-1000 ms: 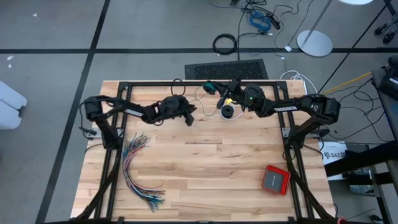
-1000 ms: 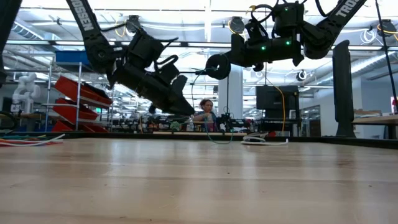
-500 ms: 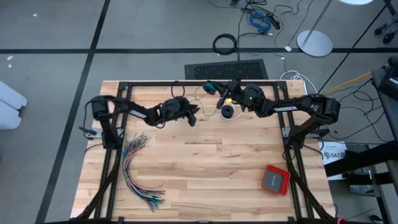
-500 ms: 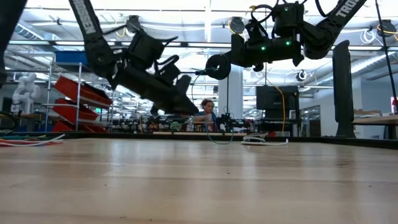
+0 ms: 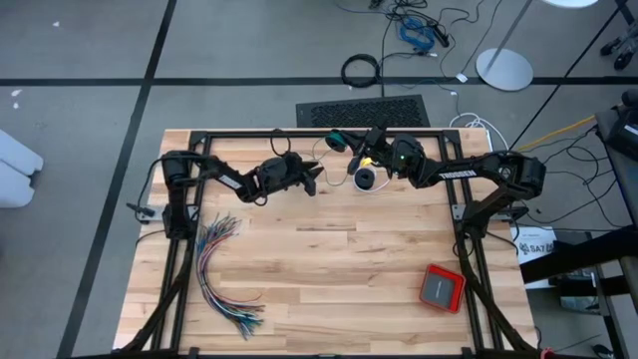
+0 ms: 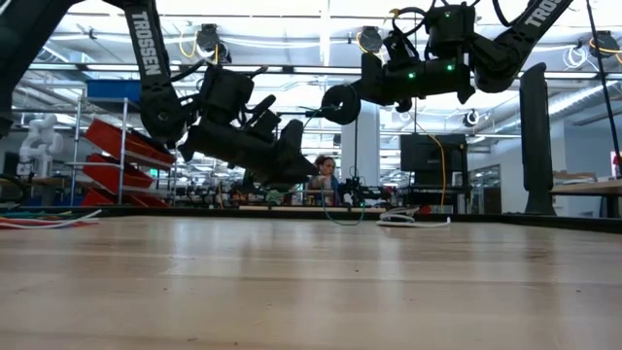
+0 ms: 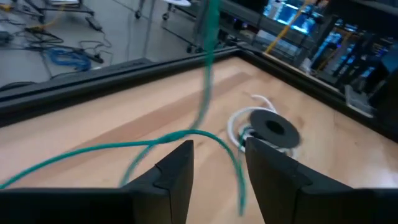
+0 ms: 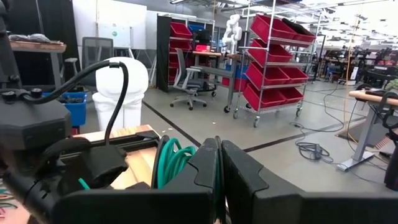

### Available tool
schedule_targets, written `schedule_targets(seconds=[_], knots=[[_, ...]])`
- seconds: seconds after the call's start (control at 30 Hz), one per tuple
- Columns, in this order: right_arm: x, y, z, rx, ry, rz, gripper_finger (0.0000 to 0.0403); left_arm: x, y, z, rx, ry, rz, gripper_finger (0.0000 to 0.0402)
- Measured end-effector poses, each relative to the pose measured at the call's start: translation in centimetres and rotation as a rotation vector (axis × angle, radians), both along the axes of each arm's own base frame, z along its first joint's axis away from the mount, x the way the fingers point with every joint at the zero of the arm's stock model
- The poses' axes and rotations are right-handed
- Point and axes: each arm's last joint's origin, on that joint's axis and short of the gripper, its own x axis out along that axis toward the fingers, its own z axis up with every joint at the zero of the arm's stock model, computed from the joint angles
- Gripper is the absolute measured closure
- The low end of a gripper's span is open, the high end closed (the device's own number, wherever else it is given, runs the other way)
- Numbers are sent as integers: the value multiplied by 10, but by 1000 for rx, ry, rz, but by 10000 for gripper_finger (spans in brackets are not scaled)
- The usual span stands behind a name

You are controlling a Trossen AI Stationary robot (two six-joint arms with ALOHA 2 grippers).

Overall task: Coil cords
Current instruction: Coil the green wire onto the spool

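High view: both arms reach toward the far edge of the wooden table (image 5: 329, 259), meeting near its middle; the left gripper (image 5: 311, 179) points at the right gripper (image 5: 349, 146), which holds a small teal-green coil (image 5: 337, 140) off the far edge, likely so the loose run hangs free for winding. The black spool (image 5: 366, 179) lies on the boards just beside the right arm, white tail (image 5: 357, 170) curling next to it. The many-coloured wire bundle (image 5: 221, 274) and a red box (image 5: 441, 287) sit well apart, out of the work. Low view: both grippers hang above the table, a thin cord loop (image 6: 309, 156) drooping between them toward the surface. Left wrist view: the left fingers (image 7: 176, 174) stand apart with nothing between them, and the teal-green cord (image 7: 186, 133) runs slack across the boards beyond, one strand rising out of frame; the black spool (image 7: 270, 127) rests farther on. The gap suggests a release or a reach for a fresh bite on the slack. Right wrist view: the right fingers (image 8: 202, 168) are clenched on the teal-green turns (image 8: 171, 158), keeping the finished loops gathered.
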Motion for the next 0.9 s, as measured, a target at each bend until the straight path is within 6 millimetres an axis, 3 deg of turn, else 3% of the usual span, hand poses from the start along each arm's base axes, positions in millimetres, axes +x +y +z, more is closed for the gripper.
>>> schedule_targets(seconds=[0.4,0.9], knots=[[0,0,0,-1,-1,0,394,4,17,3,-14,42,54,249],[0,0,1,-3,-7,0,394,10,24,8,-17,57,71,249]])
